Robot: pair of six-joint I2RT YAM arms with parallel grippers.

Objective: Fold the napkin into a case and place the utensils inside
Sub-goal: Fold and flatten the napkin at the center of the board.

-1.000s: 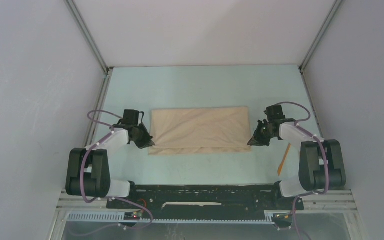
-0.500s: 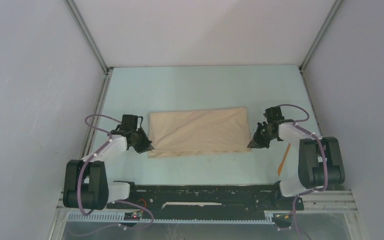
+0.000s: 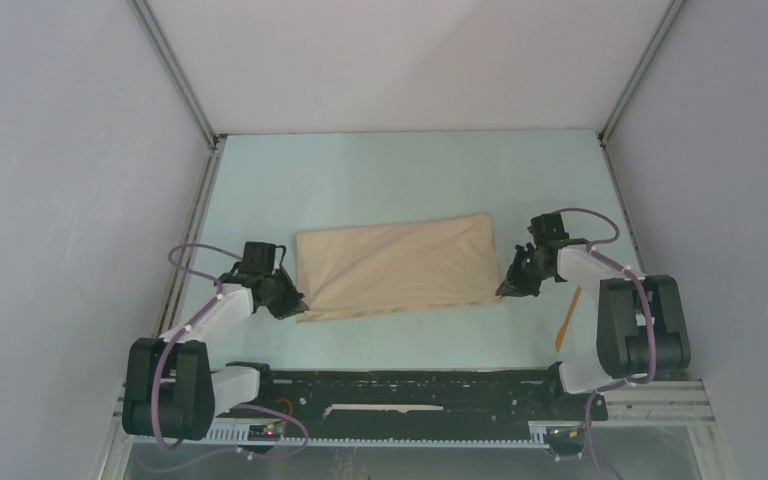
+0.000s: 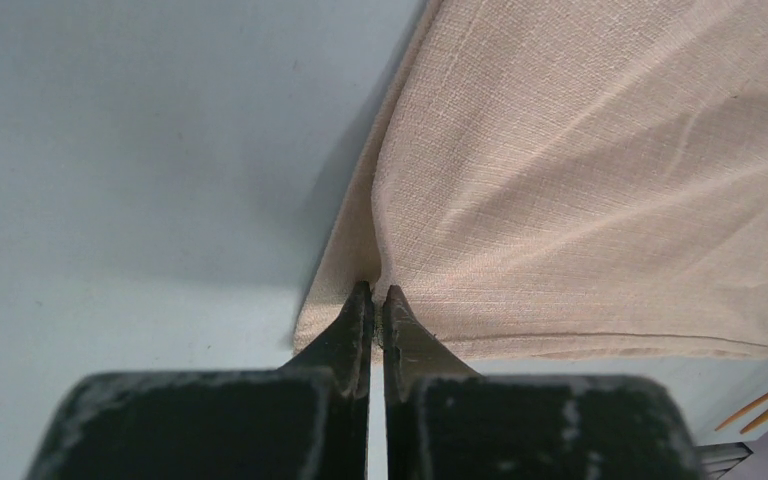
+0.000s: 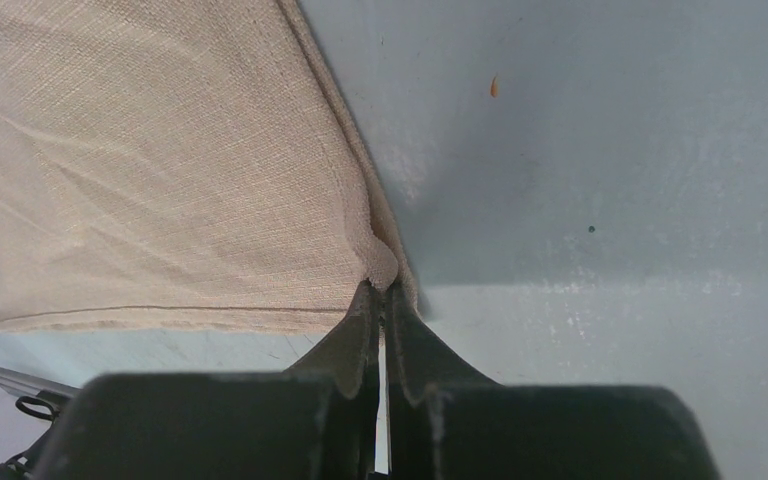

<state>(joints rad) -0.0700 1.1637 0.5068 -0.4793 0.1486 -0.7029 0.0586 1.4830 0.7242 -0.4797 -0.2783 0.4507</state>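
Observation:
The beige napkin lies folded in half as a wide rectangle in the middle of the table. My left gripper is shut on the napkin at its near left corner, its tips pinching the cloth. At the near right corner my right gripper is shut on the napkin, with a small bulge of cloth at its tips. The orange-brown utensils lie on the table by the right arm's base; they also show as two thin sticks in the left wrist view.
The pale blue table is walled in by white panels on the left, right and back. The right arm's upright link stands just right of the utensils. A black rail runs along the near edge.
The left gripper has pulled its napkin corner nearer, so the napkin's near edge now slants. The right gripper has stayed almost in place.

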